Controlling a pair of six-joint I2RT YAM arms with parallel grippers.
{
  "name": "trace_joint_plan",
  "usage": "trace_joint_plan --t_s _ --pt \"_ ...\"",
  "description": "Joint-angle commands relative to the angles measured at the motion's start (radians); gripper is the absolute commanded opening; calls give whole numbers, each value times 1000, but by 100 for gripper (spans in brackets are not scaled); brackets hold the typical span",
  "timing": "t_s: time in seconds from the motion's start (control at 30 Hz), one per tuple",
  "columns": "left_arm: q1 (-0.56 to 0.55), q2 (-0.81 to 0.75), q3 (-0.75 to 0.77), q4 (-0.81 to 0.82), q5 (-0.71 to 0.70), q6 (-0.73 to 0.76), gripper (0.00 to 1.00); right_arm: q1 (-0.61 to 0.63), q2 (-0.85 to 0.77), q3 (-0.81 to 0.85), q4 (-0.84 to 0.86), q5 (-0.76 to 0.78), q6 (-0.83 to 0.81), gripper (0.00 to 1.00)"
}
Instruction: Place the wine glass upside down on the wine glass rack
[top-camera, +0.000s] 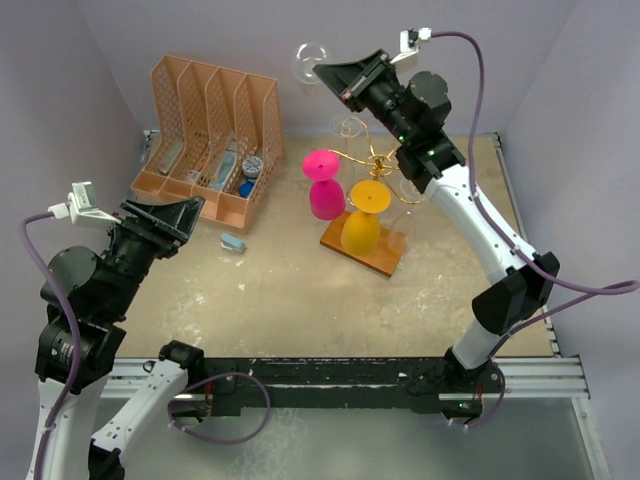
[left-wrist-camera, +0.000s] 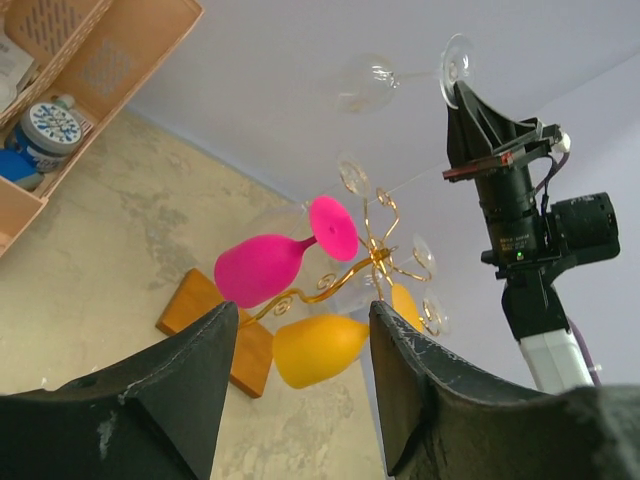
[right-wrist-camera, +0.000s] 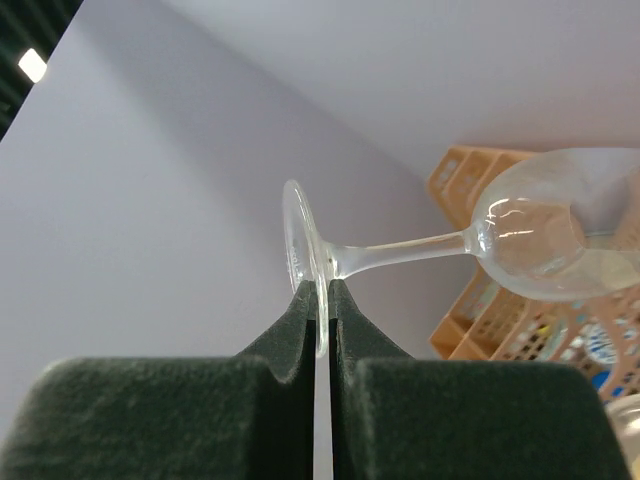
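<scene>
A clear wine glass (top-camera: 309, 62) is up in the air near the back wall, lying sideways with its bowl to the left. My right gripper (top-camera: 345, 82) is shut on the rim of its foot (right-wrist-camera: 303, 240), and its stem (right-wrist-camera: 400, 255) runs right to the bowl (right-wrist-camera: 550, 235). The wine glass rack (top-camera: 376, 160), gold wire on a wooden base (top-camera: 385, 262), stands below and to the right of the glass. A pink glass (top-camera: 322, 192) and a yellow glass (top-camera: 363, 218) hang on it upside down. My left gripper (top-camera: 178, 222) is open and empty at the left, facing the rack (left-wrist-camera: 375, 262).
An orange file organizer (top-camera: 205, 130) holding small items stands at the back left. A small blue object (top-camera: 233, 242) lies on the table in front of it. Clear glasses (left-wrist-camera: 352, 172) also hang on the rack's far arms. Walls enclose the table at the back and sides.
</scene>
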Motion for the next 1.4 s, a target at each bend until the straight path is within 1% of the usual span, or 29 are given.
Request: trace_joint_plan --t_s 0.0,0.13,0.27,0.6,0.8,1.03,1.37 --pt "1 5 -14 6 36 38 52 -84 -4 56 52 -30 36 0" --pt "0 -4 -46 13 38 23 52 -140 -15 8 44 -67 49 0" --pt "-1 -13 -66 -12 -19 -4 52 -175 -45 -56 11 -82 82 0" --pt "-1 -27 -75 -9 -44 2 54 -203 -92 -50 -172 36 102 0" --pt "1 10 -59 -40 -4 20 54 -205 -126 -64 -258 62 106 0" --pt "0 17 -49 -51 -1 27 54 -213 -169 -119 -290 75 119 0" --pt "1 7 -48 -61 -13 24 54 -219 -179 -172 -277 25 109 0"
